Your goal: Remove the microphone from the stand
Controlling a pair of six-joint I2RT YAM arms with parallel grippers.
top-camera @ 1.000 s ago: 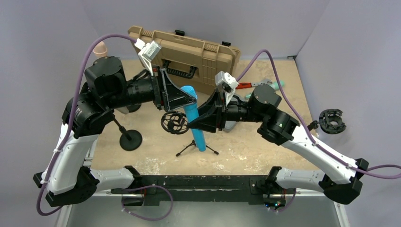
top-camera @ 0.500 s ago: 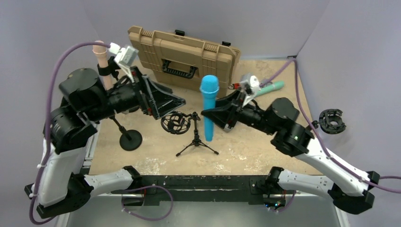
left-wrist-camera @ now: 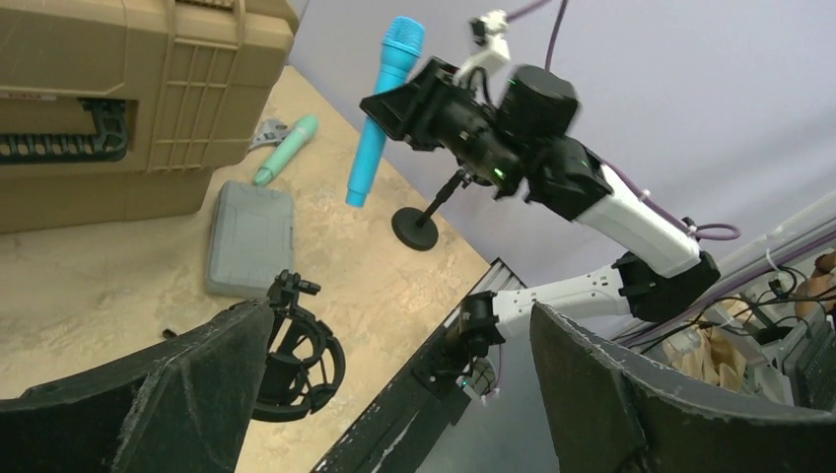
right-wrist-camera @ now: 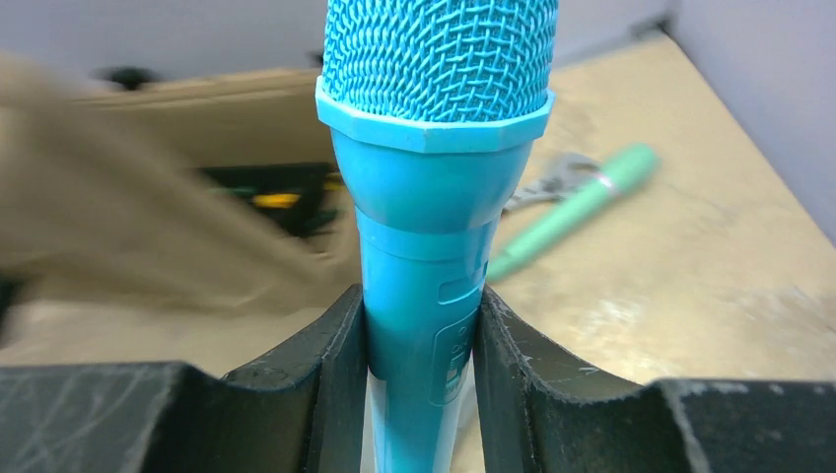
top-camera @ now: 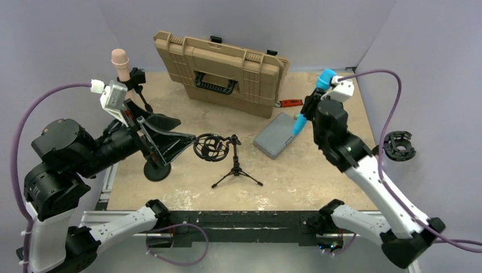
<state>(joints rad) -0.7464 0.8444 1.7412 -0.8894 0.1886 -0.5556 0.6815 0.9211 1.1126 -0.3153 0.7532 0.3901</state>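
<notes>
The blue microphone [top-camera: 324, 80] is off the stand, held up in the air at the back right. My right gripper [top-camera: 307, 109] is shut on its body, head upward; the right wrist view shows both fingers pressed against the microphone [right-wrist-camera: 434, 197] at the gripper [right-wrist-camera: 422, 307]. The small black tripod stand [top-camera: 236, 168] sits mid-table with its empty shock-mount ring [top-camera: 210, 147]. My left gripper [top-camera: 183, 132] is open just left of the ring and holds nothing. In the left wrist view the ring [left-wrist-camera: 296, 350] shows beside the left finger of the gripper [left-wrist-camera: 399, 325], and the microphone [left-wrist-camera: 380, 108] hangs beyond.
A tan hard case [top-camera: 221, 62] lies at the back. A grey box [top-camera: 277, 135] is right of the tripod, a red-handled tool [top-camera: 290, 103] behind it. A pink microphone [top-camera: 120, 58] on a round-based stand [top-camera: 157, 169] is at the left. A green microphone [right-wrist-camera: 577, 212] lies at the back right.
My right arm has carried the blue microphone away to the back right. My left gripper has opened and drawn back to the left.
</notes>
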